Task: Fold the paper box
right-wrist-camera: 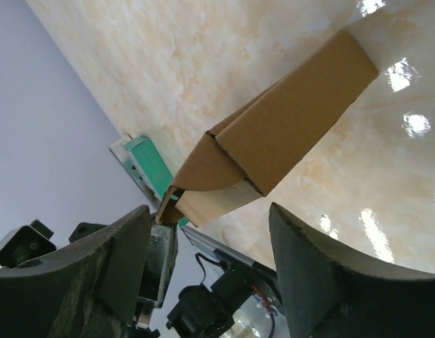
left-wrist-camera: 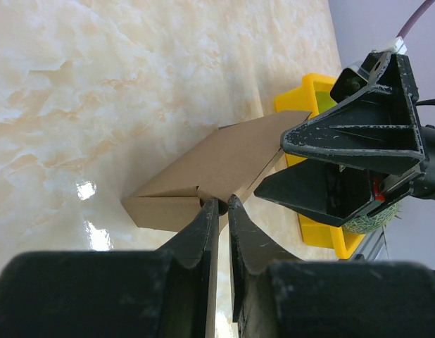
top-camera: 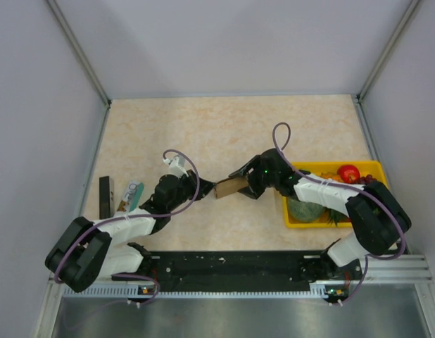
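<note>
The paper box is a plain brown carton, partly folded, held above the table between my two grippers. In the left wrist view the paper box shows a flat top and a folded end. My left gripper is shut on a thin flap at its near edge; it also shows in the top view. My right gripper is open, its fingers wide apart round the end of the box. It sits at the box's right end in the top view and in the left wrist view.
A yellow tray with a red fruit and a green melon stands at the right. A teal-and-white packet and a black block lie at the left. A black rail runs along the near edge.
</note>
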You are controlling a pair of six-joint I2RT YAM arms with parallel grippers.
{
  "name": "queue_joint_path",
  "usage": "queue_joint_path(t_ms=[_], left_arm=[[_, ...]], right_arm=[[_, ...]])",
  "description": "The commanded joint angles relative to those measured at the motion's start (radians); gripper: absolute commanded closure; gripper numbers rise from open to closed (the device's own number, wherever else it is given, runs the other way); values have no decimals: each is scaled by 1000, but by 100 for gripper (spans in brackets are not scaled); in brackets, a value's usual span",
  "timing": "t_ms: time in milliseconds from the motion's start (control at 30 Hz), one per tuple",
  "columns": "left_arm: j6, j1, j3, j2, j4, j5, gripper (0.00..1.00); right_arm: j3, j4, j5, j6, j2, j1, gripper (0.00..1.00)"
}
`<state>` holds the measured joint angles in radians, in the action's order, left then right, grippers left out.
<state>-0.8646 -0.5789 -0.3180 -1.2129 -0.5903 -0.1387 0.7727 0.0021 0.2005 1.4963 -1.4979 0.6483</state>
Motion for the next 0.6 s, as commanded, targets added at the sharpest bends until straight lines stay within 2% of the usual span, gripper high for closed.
queue_joint_path(t_ms=[0, 400, 567], left_arm=[[39, -13, 17, -27, 184, 10, 89], [36, -18, 22, -22, 181, 10, 88], [41, -18, 34, 6, 182, 8, 78]], right_arm=[[-10, 71, -6, 19, 4, 19, 35], [-64, 176, 13, 33, -47, 20, 53], [-93, 194, 1, 38, -44, 20, 61]])
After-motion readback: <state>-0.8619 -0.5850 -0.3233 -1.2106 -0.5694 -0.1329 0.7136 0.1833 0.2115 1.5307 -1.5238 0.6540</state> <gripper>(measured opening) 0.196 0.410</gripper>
